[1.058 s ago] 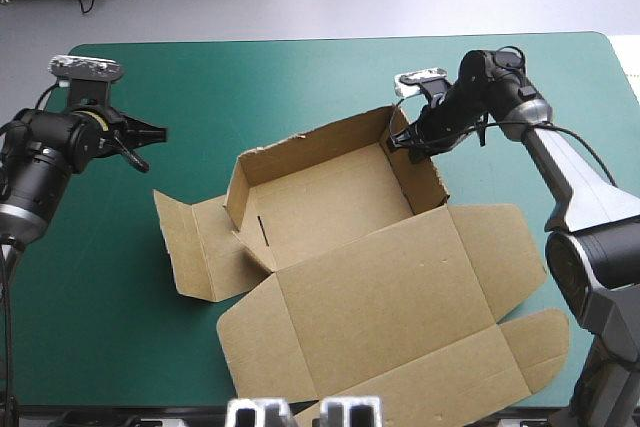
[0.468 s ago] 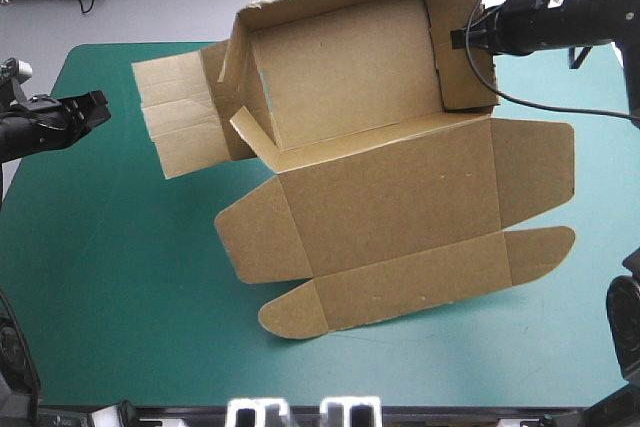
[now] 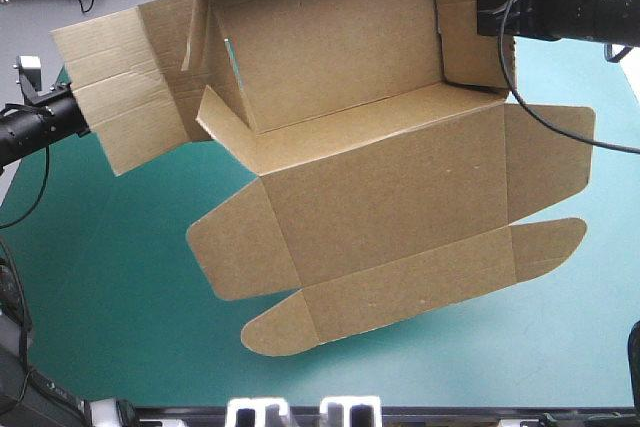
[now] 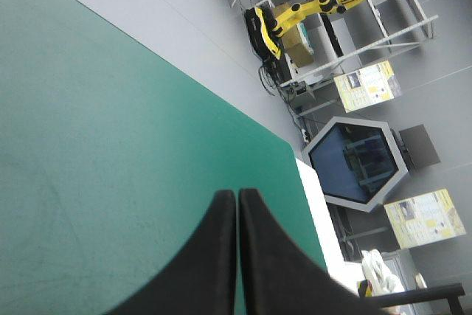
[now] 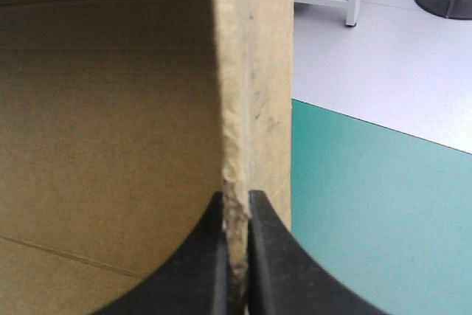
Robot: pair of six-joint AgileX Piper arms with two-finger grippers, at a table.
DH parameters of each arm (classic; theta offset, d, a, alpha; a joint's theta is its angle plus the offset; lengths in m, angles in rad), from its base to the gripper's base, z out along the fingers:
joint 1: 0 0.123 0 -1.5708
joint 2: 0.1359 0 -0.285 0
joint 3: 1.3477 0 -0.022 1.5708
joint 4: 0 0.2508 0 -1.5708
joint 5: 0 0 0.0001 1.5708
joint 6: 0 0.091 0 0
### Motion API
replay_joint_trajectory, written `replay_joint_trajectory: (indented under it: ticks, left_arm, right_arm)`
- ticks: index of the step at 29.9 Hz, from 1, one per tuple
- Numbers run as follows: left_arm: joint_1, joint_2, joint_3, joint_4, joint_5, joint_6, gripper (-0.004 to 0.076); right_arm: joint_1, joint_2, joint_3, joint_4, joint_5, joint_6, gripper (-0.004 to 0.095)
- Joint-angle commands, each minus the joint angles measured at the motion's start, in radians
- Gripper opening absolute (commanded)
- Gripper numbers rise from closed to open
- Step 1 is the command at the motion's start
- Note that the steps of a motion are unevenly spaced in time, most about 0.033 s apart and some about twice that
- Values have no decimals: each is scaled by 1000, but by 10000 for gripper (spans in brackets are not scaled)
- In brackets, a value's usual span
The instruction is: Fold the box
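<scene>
Right pincer was clamped on the edge of the brown cardboard box's side wall, black fingers all but meeting with the board between them. The box hung from that grip, held up over the teal-green counter, open tray tipped toward the high camera, lid panel and rounded flaps hanging below. Left pincer was clenched on nothing, out by the counter's left edge, beside the box's left flap.

No legible text or labels.
</scene>
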Motion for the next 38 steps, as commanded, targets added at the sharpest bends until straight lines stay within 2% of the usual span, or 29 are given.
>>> replay_joint_trajectory:
  ticks: [1,9,17,38]
  left_arm:
    - [-46,-45,-28,-104,126,9,6]
    - [-152,-85,-28,-146,128,7,6]
    - [-197,-191,-28,-132,128,-9,6]
    - [-208,-394,-28,-33,126,-136,6]
  right_arm:
    - [-10,-41,-32,79,9,-9,-19]
    - [-10,-17,-28,31,-2,5,-19]
    - [-10,37,-28,38,-18,11,-19]
    - [-8,84,-8,44,-146,29,-18]
